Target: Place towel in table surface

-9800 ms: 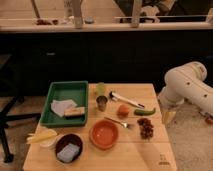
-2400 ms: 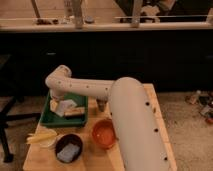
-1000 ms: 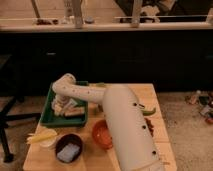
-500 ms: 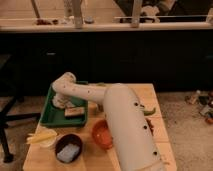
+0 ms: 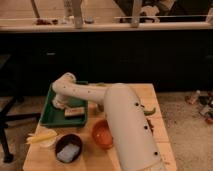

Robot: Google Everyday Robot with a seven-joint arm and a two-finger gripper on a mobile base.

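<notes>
**Arm hides much of the table; gripper down in the tray**

The white arm [image 5: 125,130] fills the lower right and covers the table's [image 5: 37,161] middle. It bends back into the green tray [image 5: 49,114]. There the gripper [image 5: 58,101] sits low at the left side, and whether it grasps anything cannot be told. A pale patch beside it is the towel [image 5: 64,106], inside the tray and hard to separate from the gripper. The orange bowl [image 5: 100,136] is partly hidden by the arm.
</notes>
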